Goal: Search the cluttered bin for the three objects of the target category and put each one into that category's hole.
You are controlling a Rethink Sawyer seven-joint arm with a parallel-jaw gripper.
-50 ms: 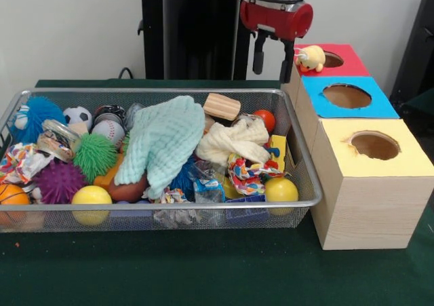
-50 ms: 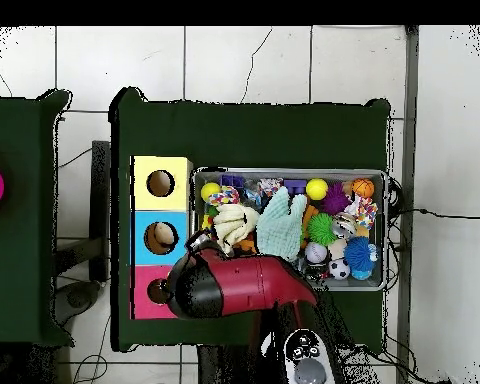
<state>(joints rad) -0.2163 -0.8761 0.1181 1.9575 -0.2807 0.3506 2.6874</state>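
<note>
My gripper [image 1: 273,67] hangs open above the bin's far right corner, beside the red-topped box [image 1: 349,67], with nothing between its fingers. A small yellow plush toy [image 1: 310,58] sits on the red top at the near edge of its hole [image 1: 332,59], just beside my nearer finger [image 1: 288,62] and outside the jaws. The wire bin [image 1: 169,91] is packed with toys: a mint cloth [image 1: 163,140], a cream cloth [image 1: 234,140], a wooden block [image 1: 222,106], and spiky and smooth balls. In the overhead view the red arm [image 2: 244,282] hides part of the red box's hole.
Three boxes stand in a row right of the bin: red, blue [image 1: 347,96] and yellow [image 1: 375,145], each with a round hole. Yellow balls [image 1: 91,199] [image 1: 281,189] lie at the bin's front. A green cloth covers the table [image 1: 203,265].
</note>
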